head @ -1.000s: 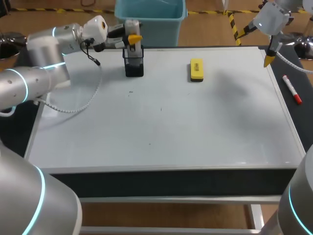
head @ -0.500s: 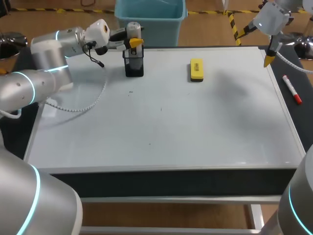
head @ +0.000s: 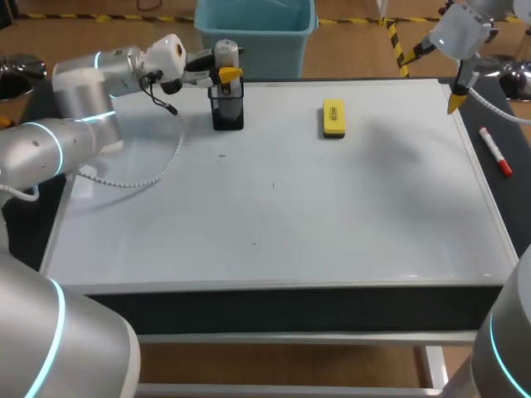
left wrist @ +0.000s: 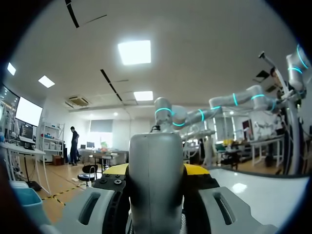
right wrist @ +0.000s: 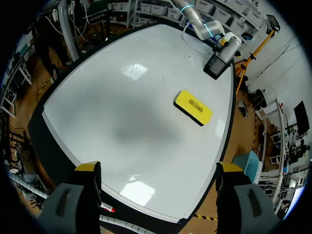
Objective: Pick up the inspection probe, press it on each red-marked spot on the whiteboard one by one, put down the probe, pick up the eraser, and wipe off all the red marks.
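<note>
One probe clamped between left fingers, holder beneath | right fingers apart, eraser ahead | probe likely rigid, light, smooth: grip mid-barrel firmly.

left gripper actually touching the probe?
Touching. In the left wrist view the probe sits between the yellow tips of the left gripper, one pressed against each of its sides.
</note>
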Action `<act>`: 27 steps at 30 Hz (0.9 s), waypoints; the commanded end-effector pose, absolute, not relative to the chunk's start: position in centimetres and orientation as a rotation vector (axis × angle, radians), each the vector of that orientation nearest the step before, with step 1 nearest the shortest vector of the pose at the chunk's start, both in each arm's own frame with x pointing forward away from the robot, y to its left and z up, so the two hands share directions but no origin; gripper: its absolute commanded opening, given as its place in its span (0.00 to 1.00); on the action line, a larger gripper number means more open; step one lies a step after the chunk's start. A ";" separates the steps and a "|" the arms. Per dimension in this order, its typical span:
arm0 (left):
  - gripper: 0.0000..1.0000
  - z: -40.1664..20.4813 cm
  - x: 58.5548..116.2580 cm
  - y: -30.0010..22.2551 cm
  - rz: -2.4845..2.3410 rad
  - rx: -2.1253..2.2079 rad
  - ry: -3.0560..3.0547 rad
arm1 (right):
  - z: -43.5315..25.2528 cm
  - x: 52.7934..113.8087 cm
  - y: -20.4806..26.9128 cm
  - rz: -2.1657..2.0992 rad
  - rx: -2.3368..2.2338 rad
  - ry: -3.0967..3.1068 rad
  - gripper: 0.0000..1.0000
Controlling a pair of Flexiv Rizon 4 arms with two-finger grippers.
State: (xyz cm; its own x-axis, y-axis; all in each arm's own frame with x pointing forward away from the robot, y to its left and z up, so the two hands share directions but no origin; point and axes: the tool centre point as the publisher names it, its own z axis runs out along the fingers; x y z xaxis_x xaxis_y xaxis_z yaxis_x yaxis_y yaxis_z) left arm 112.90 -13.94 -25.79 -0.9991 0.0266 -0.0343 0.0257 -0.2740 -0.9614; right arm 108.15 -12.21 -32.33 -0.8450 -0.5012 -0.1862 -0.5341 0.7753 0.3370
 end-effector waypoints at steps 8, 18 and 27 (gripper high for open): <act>1.00 -25.9 113.2 -13.7 2.501 -0.095 -1.875 | -32.2 108.2 -12.3 0.582 -0.845 2.882 1.00; 1.00 -25.6 112.9 -12.9 2.420 -0.018 -2.043 | -32.2 108.2 -12.3 0.582 -0.845 2.882 1.00; 1.00 -24.5 112.5 -11.6 2.355 0.003 -2.229 | -32.2 108.2 -12.3 0.582 -0.845 2.882 1.00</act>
State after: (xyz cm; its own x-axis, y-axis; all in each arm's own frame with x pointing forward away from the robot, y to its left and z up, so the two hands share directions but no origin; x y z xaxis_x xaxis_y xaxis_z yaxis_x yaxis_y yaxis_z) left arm 114.23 -11.85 -25.95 -0.9978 0.0087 -0.0660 0.0637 -0.1624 -0.9847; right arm 108.14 -12.20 -32.33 -0.8450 -0.5012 -0.1863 -0.5342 0.7753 0.3370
